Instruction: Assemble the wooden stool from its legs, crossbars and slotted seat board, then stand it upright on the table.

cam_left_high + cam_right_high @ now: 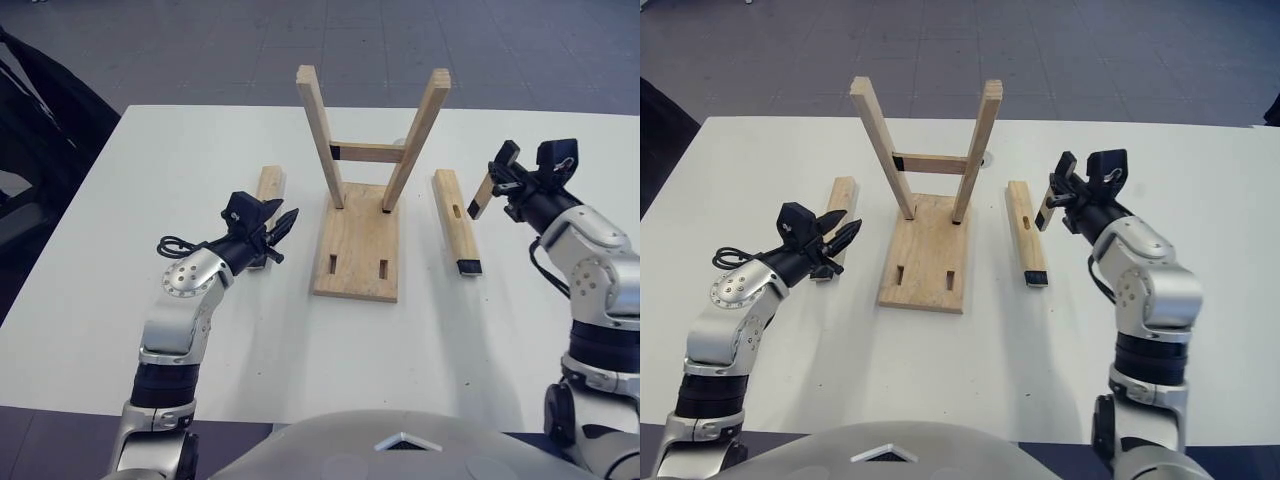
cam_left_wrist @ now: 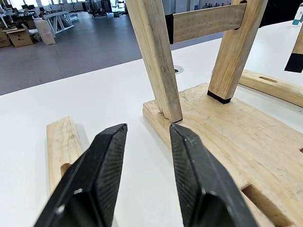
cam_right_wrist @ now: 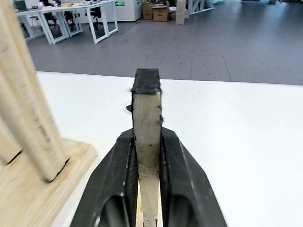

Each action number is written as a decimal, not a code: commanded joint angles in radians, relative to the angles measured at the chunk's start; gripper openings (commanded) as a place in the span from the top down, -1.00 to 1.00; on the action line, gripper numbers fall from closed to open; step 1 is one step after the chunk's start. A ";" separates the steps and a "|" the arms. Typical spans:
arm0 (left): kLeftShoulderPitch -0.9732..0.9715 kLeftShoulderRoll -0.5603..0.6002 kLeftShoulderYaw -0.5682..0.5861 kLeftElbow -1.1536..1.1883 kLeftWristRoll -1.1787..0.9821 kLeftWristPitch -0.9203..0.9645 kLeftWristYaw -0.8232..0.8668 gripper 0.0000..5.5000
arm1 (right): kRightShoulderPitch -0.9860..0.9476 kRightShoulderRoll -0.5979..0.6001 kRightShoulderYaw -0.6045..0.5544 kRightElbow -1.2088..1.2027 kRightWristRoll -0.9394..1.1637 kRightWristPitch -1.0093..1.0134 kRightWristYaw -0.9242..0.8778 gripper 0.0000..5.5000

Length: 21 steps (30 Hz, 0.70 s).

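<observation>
Your right hand (image 1: 506, 178) clamps a crossbar (image 1: 482, 198); left hand (image 1: 282, 224) gapes empty; misaligned insertion may topple standing legs (image 1: 323, 138).

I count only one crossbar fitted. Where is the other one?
In the eye views the second crossbar is clamped in the right gripper on the right side, just right of the loose slotted leg.

The seat board (image 1: 357, 250) is pale bare wood, unvarnished, its grain and faint scuffs showing; the two standing legs (image 2: 154, 52) look the same, with matt black ends. The left fingers (image 2: 106, 175) are black with finely ribbed, rubbery-looking pads. The tabletop (image 1: 300, 350) is smooth and white with a soft sheen
</observation>
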 commanded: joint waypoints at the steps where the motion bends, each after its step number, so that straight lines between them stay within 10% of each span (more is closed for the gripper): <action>1: 0.002 -0.008 0.002 -0.003 -0.003 0.009 0.004 0.39 | -0.038 0.068 -0.039 0.050 -0.028 -0.081 -0.083 0.85; 21: 0.032 -0.016 -0.007 -0.017 0.005 0.001 0.004 0.39 | -0.064 0.128 -0.053 0.158 -0.016 -0.139 -0.097 0.85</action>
